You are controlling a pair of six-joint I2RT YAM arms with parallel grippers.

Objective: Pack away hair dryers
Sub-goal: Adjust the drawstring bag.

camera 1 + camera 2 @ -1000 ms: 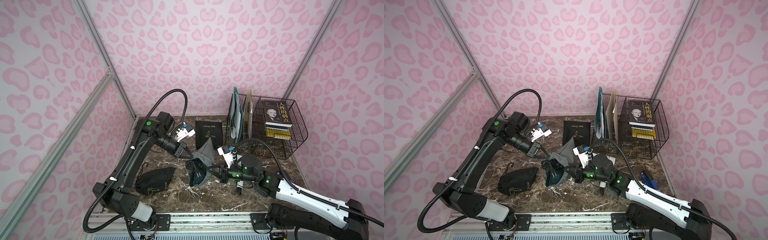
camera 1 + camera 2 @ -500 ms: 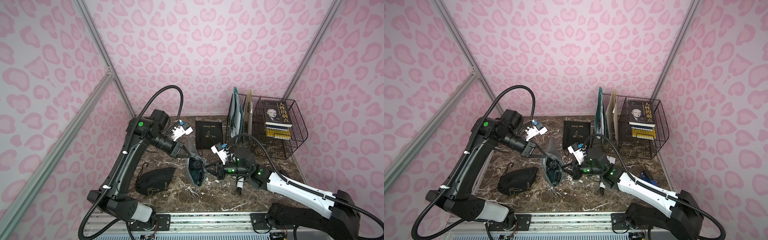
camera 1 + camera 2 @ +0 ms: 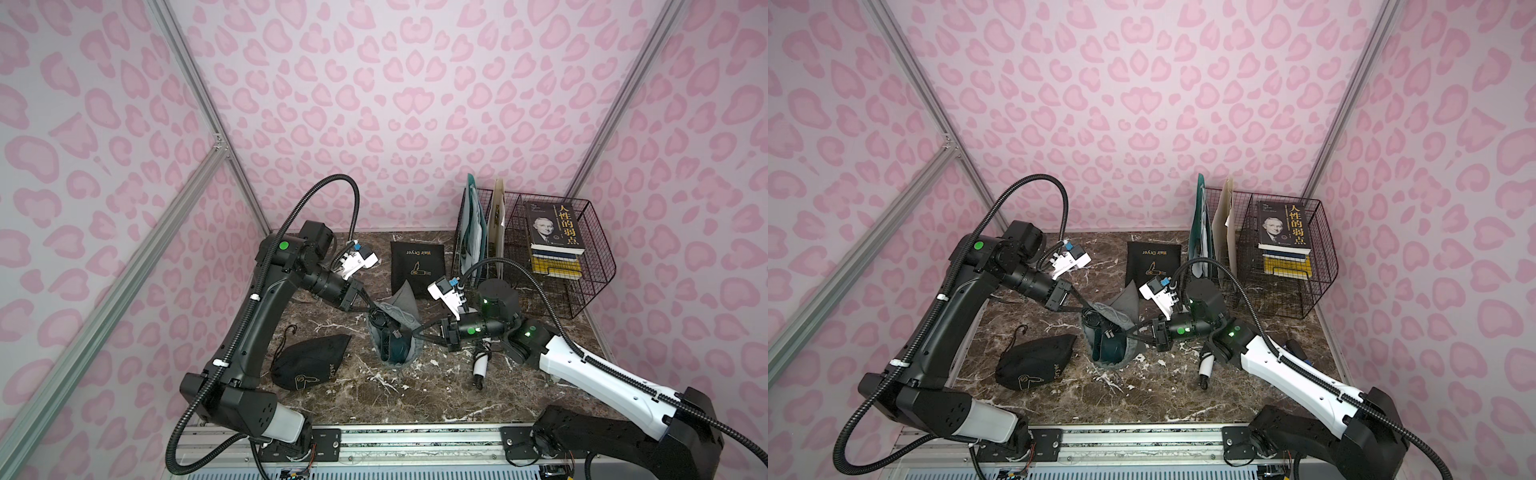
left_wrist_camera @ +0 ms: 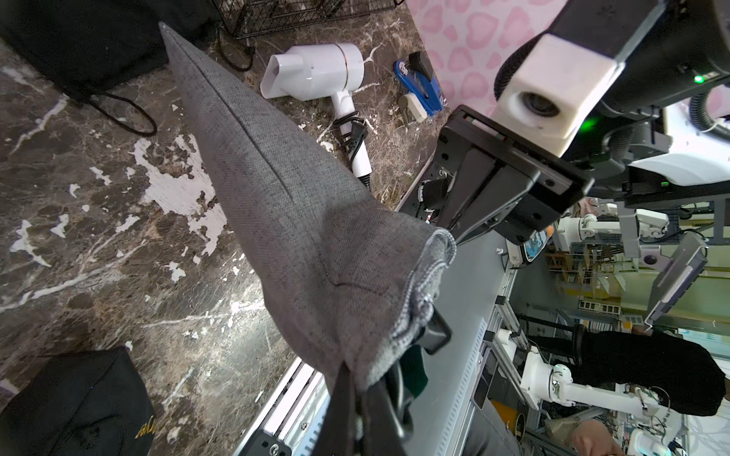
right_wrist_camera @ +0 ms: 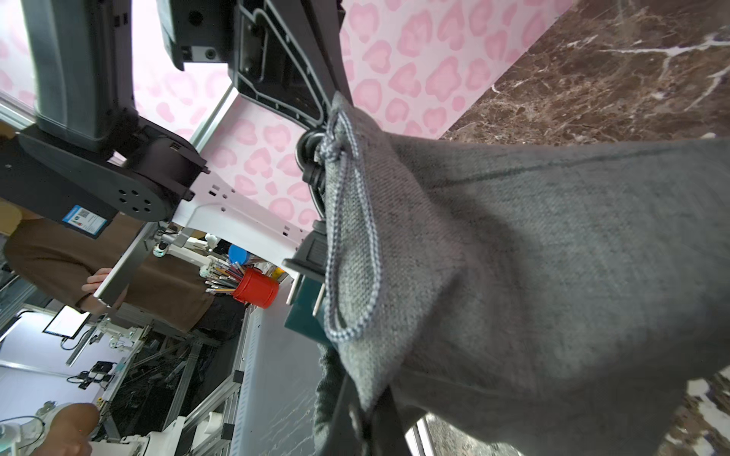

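Note:
A grey fabric pouch (image 3: 402,302) (image 3: 1122,305) hangs mouth-up over the middle of the table. My left gripper (image 3: 373,309) (image 4: 355,385) is shut on its rim from the left. My right gripper (image 3: 416,332) (image 5: 367,414) is shut on the opposite rim. Inside the pouch sits a dark teal hair dryer (image 3: 397,348) (image 5: 304,316), with its black plug (image 5: 313,252) at the mouth. A white hair dryer (image 4: 316,71) (image 3: 481,365) lies on the table under my right arm, cord wound round its handle.
A bulging black pouch (image 3: 309,361) lies front left and a flat black "Hair Dryer" pouch (image 3: 417,266) at the back. A wire basket (image 3: 598,266) with books and folders stands back right. Small blue item (image 4: 418,89) lies near the right wall.
Both grippers kept their hold on the grey pouch, carried it slightly left, then partly back. My right gripper has turned a little.

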